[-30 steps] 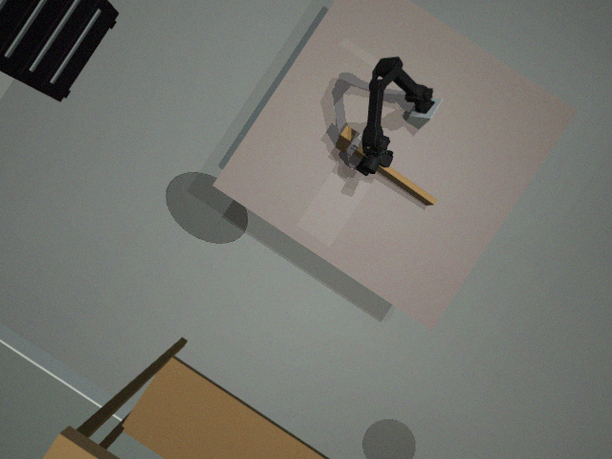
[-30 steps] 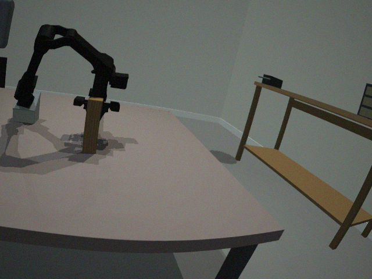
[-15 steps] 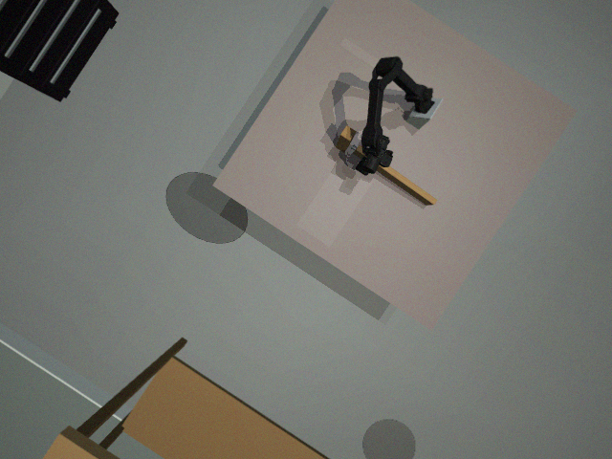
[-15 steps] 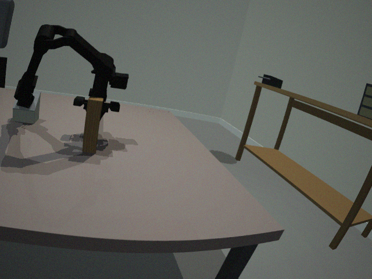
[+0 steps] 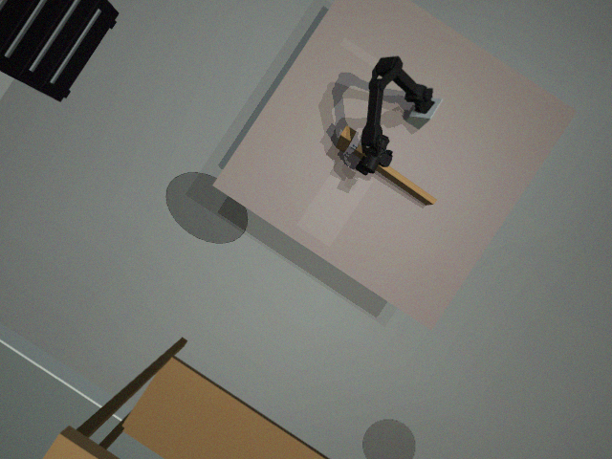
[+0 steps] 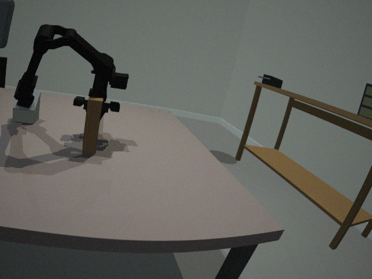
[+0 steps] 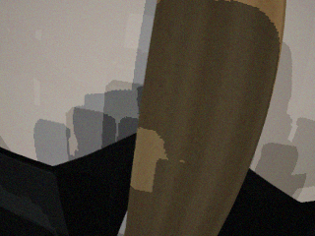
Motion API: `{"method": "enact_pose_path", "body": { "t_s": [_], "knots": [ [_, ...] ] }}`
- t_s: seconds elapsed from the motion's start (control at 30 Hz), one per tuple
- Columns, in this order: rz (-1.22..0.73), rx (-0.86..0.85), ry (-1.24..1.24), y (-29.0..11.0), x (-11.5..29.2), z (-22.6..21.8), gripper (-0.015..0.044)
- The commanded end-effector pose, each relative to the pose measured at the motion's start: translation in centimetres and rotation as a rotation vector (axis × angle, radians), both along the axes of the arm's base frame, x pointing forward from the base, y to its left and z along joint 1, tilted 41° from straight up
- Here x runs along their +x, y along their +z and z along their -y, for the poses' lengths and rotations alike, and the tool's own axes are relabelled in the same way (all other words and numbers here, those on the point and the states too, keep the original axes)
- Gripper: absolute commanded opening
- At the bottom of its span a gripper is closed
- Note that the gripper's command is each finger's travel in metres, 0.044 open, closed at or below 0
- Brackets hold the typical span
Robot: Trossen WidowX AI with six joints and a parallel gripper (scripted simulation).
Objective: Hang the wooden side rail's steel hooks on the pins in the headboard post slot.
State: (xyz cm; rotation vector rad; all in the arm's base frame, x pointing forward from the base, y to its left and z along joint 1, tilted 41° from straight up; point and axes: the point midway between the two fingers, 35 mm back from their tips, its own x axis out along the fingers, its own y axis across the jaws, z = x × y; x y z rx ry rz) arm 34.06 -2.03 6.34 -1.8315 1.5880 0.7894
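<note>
High tilted overhead, low table-corner side view, close wrist view

Setting: plain workshop or lab room.
Walls and floor: bare grey, with a pale skirting board [image 6: 198, 115].
Work surface: pink-topped table [image 6: 168, 192] bearing a black robot arm [image 6: 90, 57].
Furnishing: wooden shelf unit [image 6: 250, 120] by the wall; dark slatted crate [image 5: 54, 41] on the floor.
</note>
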Motion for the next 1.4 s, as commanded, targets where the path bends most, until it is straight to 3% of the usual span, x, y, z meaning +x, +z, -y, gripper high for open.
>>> {"method": "enact_pose_path", "body": {
  "t_s": [0.0,1.37],
  "knots": [
    [0.003,0.001,0.006,0.19,0.1,-0.11,0.0],
    [0.003,0.001,0.006,0.52,0.1,0.19,0.0]
  ]
}}
